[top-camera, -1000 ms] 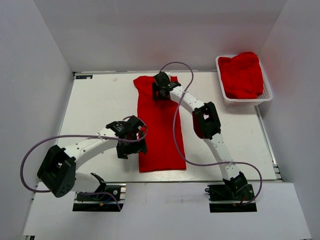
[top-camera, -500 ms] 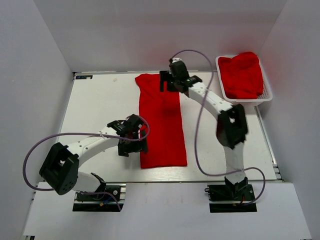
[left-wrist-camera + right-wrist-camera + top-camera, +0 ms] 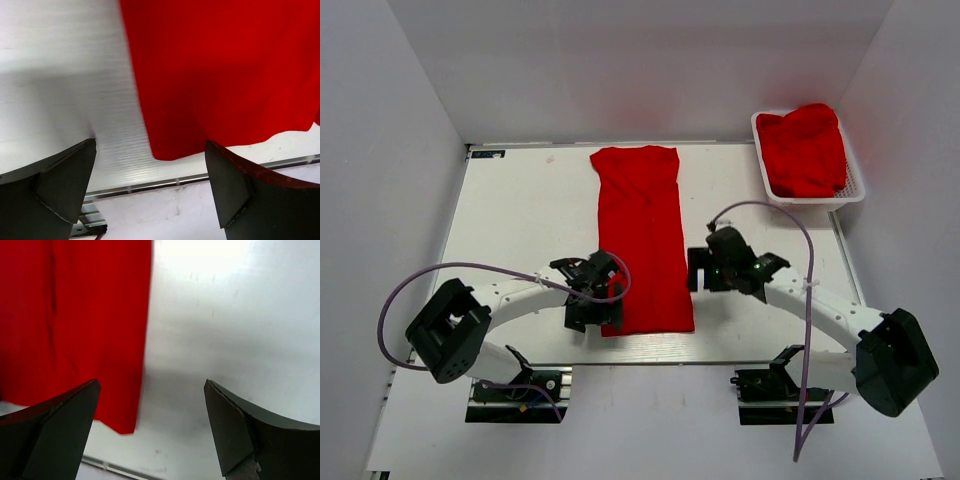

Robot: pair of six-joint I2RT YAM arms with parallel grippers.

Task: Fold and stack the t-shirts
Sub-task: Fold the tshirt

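Observation:
One red t-shirt [image 3: 642, 240] lies flat on the white table [image 3: 520, 220], folded into a long narrow strip running from the far edge to the near edge. My left gripper [image 3: 592, 308] hovers open at the strip's near left corner. In the left wrist view that corner of the t-shirt [image 3: 165, 150] sits between the two dark fingers [image 3: 55, 190], untouched. My right gripper [image 3: 700, 270] hangs open just right of the strip's near half. In the right wrist view the t-shirt [image 3: 70, 315] has its near right corner by my left finger [image 3: 50, 435]. More red t-shirts [image 3: 805, 148] are heaped in the basket.
A white mesh basket [image 3: 847, 194] stands at the far right corner of the table. The table's near edge with its metal rail [image 3: 150, 186] runs just below the shirt's hem. White walls close in the left, far and right sides.
My right arm has swung back from the shirt's far end to its near right side, with the gripper open. My left gripper slid slightly nearer to the near left corner.

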